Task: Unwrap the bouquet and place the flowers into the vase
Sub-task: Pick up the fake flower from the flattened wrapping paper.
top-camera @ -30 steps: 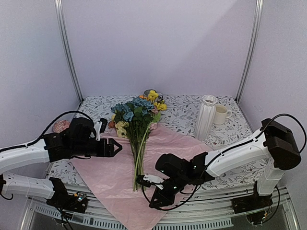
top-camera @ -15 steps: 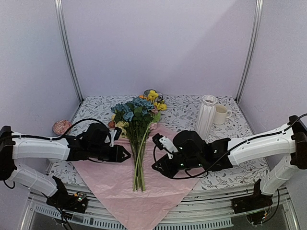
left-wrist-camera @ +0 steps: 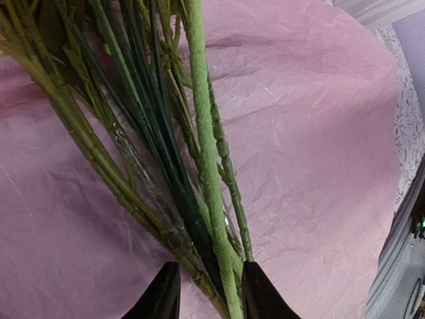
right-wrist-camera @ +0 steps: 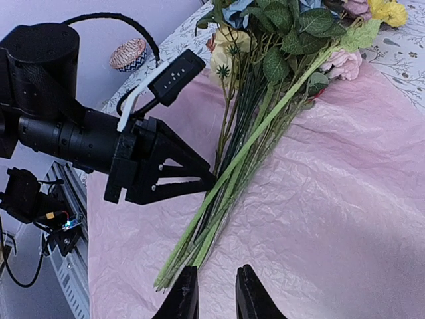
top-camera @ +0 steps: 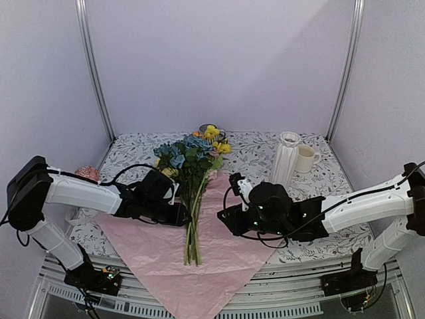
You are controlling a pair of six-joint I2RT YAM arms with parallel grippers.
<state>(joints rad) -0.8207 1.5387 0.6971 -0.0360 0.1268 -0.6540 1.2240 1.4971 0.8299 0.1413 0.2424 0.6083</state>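
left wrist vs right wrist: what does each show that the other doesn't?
Left wrist only: close-up of the stems between the fingertips of the left gripper. Right wrist only: the blooms, a small patterned bowl, the left gripper from outside, the right gripper open and empty. Both: the stems lying on the pink paper.

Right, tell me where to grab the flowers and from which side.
Take the flowers by the bare lower stems, where they lie tightly bunched on the pink paper. Probably come from the left, closing across the bundle: the stems run front to back, and the bloom end fans wide.
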